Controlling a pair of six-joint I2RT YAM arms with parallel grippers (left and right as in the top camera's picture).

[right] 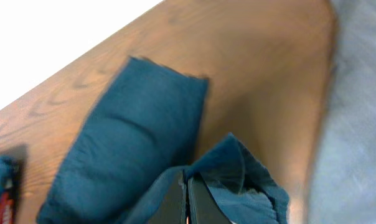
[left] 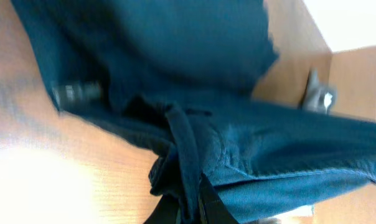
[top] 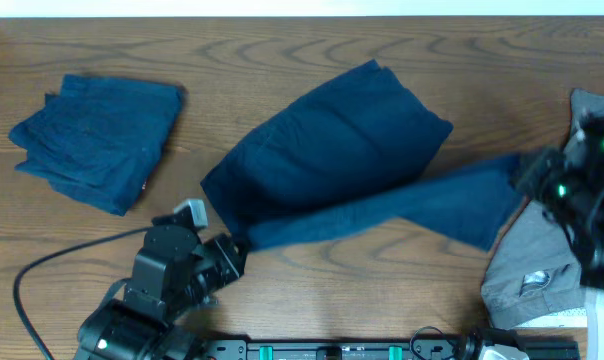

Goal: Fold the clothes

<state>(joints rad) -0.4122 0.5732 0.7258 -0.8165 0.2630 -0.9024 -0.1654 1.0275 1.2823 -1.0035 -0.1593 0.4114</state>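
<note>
Navy blue cotton shorts [top: 332, 150] held at both ends, mid-fold.
They lie in the middle of the brown wooden table [top: 282, 50], with one long strip of cloth drawn taut along the near side. The left gripper [left: 188, 202] is clamped narrow on a bunched corner at the near left, and the right gripper [right: 187, 186] is closed on a thin edge at the right end. Each pinch looks to hold little cloth, so a hard pull could slip one free and the fold would collapse. The right end also hangs just beside the grey pair of shorts with a pale lining [top: 537, 265], which a sweep could drag along. A folded navy pair [top: 97, 140] sits well apart at the far left.
</note>
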